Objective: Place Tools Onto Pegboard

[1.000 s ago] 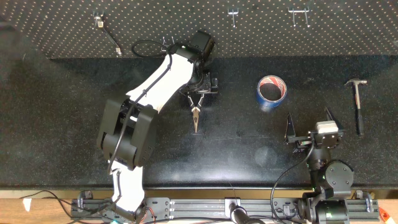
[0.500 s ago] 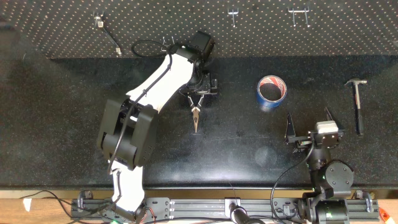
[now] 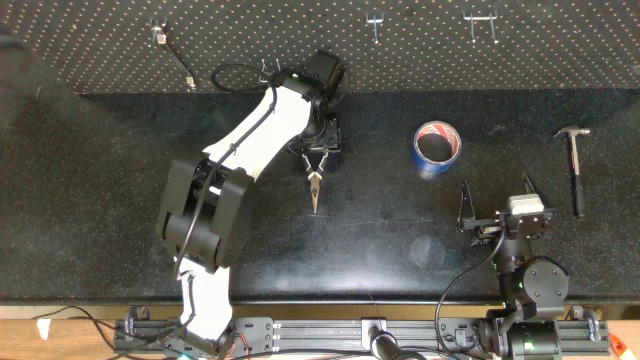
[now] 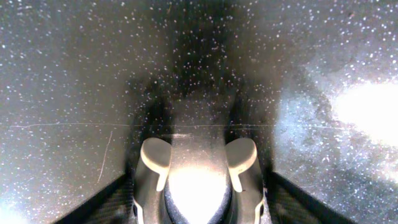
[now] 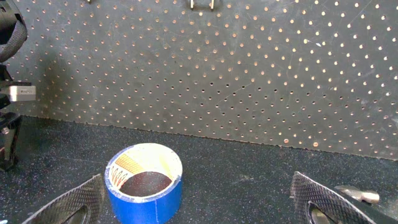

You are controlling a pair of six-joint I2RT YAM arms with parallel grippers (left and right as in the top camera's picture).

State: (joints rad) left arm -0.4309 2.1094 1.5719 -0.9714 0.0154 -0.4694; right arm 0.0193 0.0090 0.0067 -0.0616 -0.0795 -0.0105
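Lying between left fingers point(image 4: 115, 198), pliers point(image 3: 315, 188)

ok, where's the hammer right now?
In the top view, the hammer lies flat on the tabletop at the far right, right of the blue tape roll.

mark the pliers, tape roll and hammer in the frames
pliers point(image 3: 315, 190), top view, on the nose, short of the tip
tape roll point(image 5: 144, 198), right wrist view, on the blue outer wall
hammer point(image 3: 576, 180), top view, on the middle of the handle
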